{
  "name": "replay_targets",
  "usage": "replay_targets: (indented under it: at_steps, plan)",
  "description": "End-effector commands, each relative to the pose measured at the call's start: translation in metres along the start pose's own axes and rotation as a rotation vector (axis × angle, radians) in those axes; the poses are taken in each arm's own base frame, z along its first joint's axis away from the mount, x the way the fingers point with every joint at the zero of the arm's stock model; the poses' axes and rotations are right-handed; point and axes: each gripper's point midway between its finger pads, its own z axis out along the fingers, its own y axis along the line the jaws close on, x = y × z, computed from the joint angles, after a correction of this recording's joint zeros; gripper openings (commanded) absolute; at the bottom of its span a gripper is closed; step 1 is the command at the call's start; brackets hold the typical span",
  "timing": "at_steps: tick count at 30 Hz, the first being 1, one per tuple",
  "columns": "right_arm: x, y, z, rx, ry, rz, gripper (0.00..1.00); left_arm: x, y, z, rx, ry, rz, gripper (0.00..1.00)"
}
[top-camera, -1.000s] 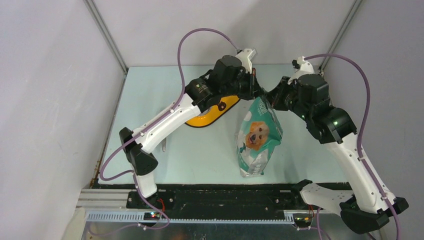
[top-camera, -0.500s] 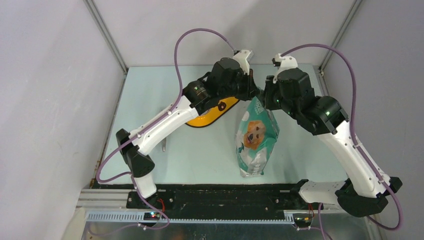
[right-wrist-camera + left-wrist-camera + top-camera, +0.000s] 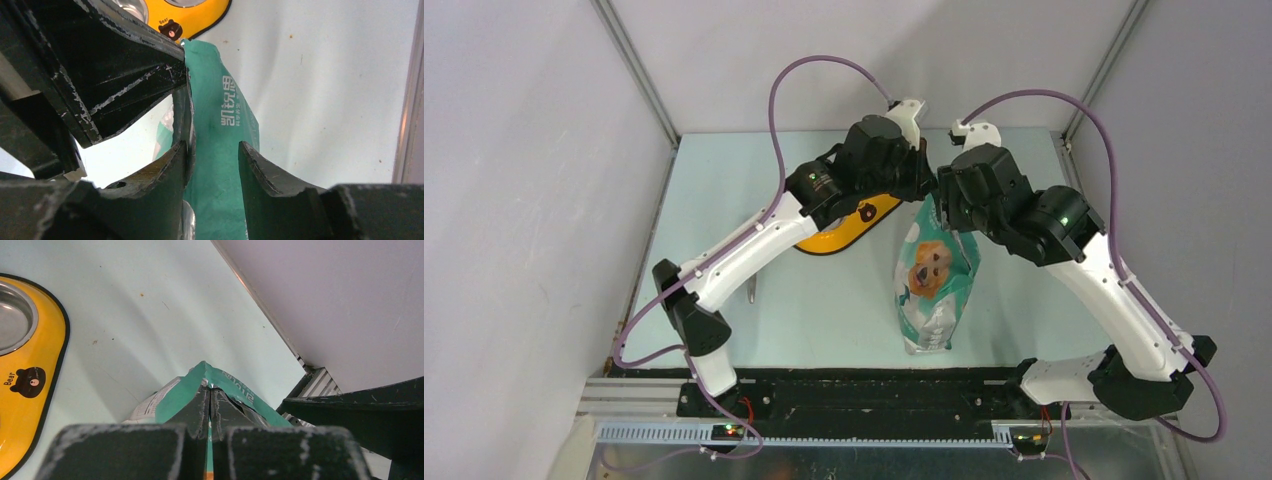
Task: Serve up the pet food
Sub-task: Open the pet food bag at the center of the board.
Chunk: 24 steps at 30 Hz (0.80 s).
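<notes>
Left jaws clamp the top edge of the bag (image 3: pixel 934 275); right jaws straddle it, parted.
Only my wrist views show this; overhead, my wrists cover it. Kibble hidden; yellow bowl (image 3: pixel 47 350) beside the bag.

We see a teal-and-white bag (image 3: pixel 934 300) with a golden dog print and a black-edged yellow feeder (image 3: pixel 25 410)
</notes>
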Motion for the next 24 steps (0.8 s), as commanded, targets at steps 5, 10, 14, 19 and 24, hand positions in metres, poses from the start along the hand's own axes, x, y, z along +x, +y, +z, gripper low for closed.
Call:
replay_targets:
  at_steps: [5, 10, 14, 19, 24]
  plan:
    - [0.026, -0.04, -0.027, 0.184, 0.097, -0.042, 0.47, -0.041, 0.018, -0.038, -0.117, -0.141, 0.05, 0.0]
    - [0.033, -0.051, -0.038, 0.212, 0.105, -0.011, 0.46, -0.046, 0.027, -0.045, -0.164, -0.168, 0.055, 0.0]
    - [0.038, -0.057, -0.044, 0.227, 0.118, -0.012, 0.46, -0.047, 0.028, -0.049, -0.169, -0.18, 0.058, 0.0]
    - [0.037, -0.042, -0.041, 0.139, 0.111, -0.018, 0.46, -0.045, 0.026, -0.049, -0.153, -0.174, 0.059, 0.0]
    - [0.015, -0.011, -0.036, -0.03, 0.032, 0.013, 0.46, -0.041, 0.019, -0.047, -0.109, -0.154, 0.061, 0.0]
